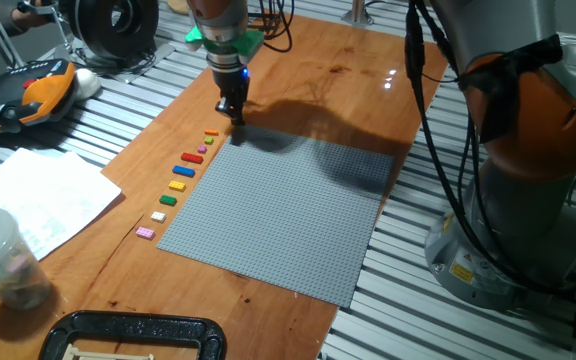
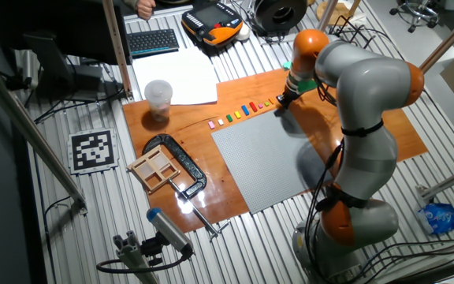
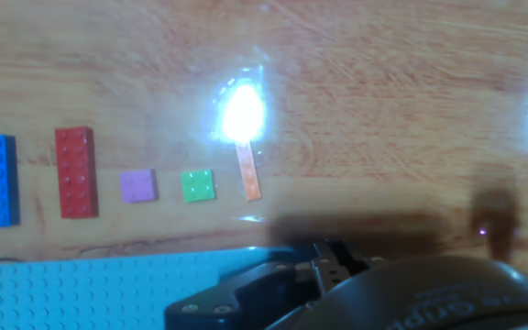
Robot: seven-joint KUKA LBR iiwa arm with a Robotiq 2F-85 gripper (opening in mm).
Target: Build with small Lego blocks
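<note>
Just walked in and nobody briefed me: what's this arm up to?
A KUKA arm's claw is down at the far corner of the grey baseplate, beside the end of a row of small Lego blocks lined up on the wooden board. Whether it holds anything can't be told. No blocks show on the baseplate.

In your hand view, glare washes out the top of the orange strip (image 3: 248,179), the tool (image 3: 330,259) is a dark blur whose jaw spacing you cannot read, and the frame's edge cuts off the grey baseplate (image 3: 90,284). From both fixed cameras, the row of small Lego blocks (image 1: 179,184) is too tiny for you to make out studs.
</note>
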